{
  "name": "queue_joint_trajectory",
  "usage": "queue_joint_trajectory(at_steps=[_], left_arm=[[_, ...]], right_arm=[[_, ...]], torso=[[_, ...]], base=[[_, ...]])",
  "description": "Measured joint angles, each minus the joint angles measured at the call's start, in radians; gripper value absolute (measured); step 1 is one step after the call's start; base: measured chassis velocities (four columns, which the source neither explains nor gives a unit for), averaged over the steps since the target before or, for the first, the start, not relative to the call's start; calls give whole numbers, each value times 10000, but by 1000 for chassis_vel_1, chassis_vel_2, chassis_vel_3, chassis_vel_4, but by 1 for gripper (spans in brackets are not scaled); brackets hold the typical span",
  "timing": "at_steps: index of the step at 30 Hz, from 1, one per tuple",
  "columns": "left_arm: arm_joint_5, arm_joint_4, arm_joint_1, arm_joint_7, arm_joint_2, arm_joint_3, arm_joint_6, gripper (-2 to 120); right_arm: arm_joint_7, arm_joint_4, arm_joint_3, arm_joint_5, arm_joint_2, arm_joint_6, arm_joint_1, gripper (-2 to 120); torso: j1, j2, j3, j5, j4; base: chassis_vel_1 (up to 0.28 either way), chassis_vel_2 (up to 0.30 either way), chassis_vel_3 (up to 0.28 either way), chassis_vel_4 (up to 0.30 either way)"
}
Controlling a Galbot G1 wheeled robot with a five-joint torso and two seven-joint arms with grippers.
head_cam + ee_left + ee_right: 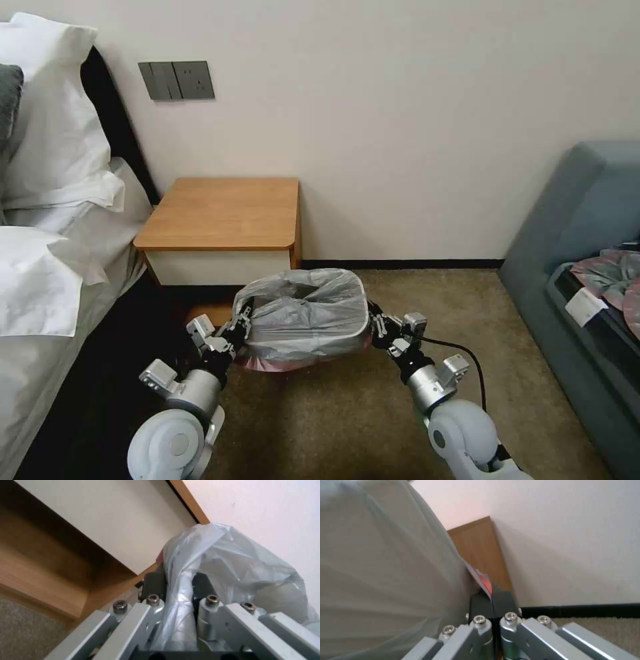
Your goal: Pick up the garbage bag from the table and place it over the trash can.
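Note:
The garbage bag, grey and wrinkly with a pink edge low down, is spread wide between my two grippers on the floor in front of the table. It has a boxy, bin-like form with its mouth open upward. The trash can is hidden beneath the plastic. My left gripper is shut on the bag's left side; in the left wrist view a bunched fold of the bag runs between its fingers. My right gripper is shut on the right side, pinching the pink edge.
A bed with white pillows lies close on the left. A grey sofa on the right carries a grey-and-pink plastic heap with a white label. The wall stands just behind the table. Open carpet lies between the arms.

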Motion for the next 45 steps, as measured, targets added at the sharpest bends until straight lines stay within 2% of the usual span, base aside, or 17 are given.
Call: queue_joint_trajectory(at_steps=[8, 18, 20, 22, 24, 26, 28, 29, 33, 34, 37, 38, 40, 41, 43, 45], left_arm=[[-118, -2, -16, 2, -15, 2, 46, 6], [-175, -31, -2, 27, -15, -32, 71, 6], [-68, -27, 7, 31, -22, -42, 69, 6], [-40, -22, 10, 32, -23, -44, 68, 6], [192, 45, 23, 44, -25, -65, 33, 6], [258, 68, 24, 49, -25, -87, 18, 6], [333, 99, 25, 55, -17, -162, -3, 6], [333, 99, 25, 55, -17, -162, -3, 6], [428, 78, 137, 59, -38, -367, -10, 6], [428, 78, 137, 59, -38, -367, -10, 6], [722, 9, 184, 59, -34, -435, -42, 6], [722, 9, 184, 59, -34, -435, -42, 6], [1280, 4, 192, 94, -6, -390, -144, 6], [1280, 4, 192, 94, -6, -390, -144, 6], [2009, 5, 196, 197, 58, -221, -284, 6], [2412, 12, 202, 270, 94, -113, -383, 6]], right_arm=[[-84, -281, 52, -354, -51, 396, 69, 0], [-28, -225, 63, -451, -94, 423, 16, -1], [63, -31, 67, -355, -143, 377, -115, 8], [76, 6, 69, -333, -155, 369, -145, 10], [111, 306, 177, -57, -289, 349, -397, 24], [106, 413, 233, 153, -334, 344, -495, 27], [44, 684, 329, 1233, -426, 262, -680, 39], [44, 684, 329, 1233, -426, 262, -680, 39], [-457, 1111, 524, 3917, -436, -412, -774, 57], [-457, 1111, 524, 3917, -436, -412, -774, 57], [-554, 1502, 759, 5162, -462, -706, -833, 70], [-554, 1502, 759, 5162, -462, -706, -833, 70], [-497, 2003, 1031, 5389, -546, -901, -869, 82], [-497, 2003, 1031, 5389, -546, -901, -869, 82], [-127, 2675, 1075, 5308, -894, -1110, -684, 92], [115, 2991, 988, 5198, -1184, -1269, -440, 96]], torso=[[0, 0, 0, 0, 0], [0, 0, 0, 0, 1], [0, 0, 0, 0, 0], [0, 0, 0, 0, 0], [0, 0, 0, -1, 0], [0, 0, 0, 0, 0], [0, 0, 0, -1, -1], [0, 0, 0, -1, -1], [0, 0, 0, -1, 1], [0, 0, 0, -1, 1], [0, 0, 0, 0, 1], [0, 0, 0, 0, 1], [0, 0, 0, 1, -1], [0, 0, 0, 1, -1], [0, 0, 0, 1, -2], [0, 0, 0, -2, -1]], base=[[0, 0, 0, 0], [0, 0, 0, 0], [0, 0, 0, 0], [0, 0, 0, 0], [0, 0, 0, 0], [0, 0, 0, 0], [0, 0, 0, 0], [0, 0, 0, 0], [0, 0, 0, 0], [0, 0, 0, 0], [0, 0, 0, 0], [0, 0, 0, 0], [0, 0, 0, 0], [0, 0, 0, 0], [0, 0, 0, 0], [0, 0, 0, 0]])
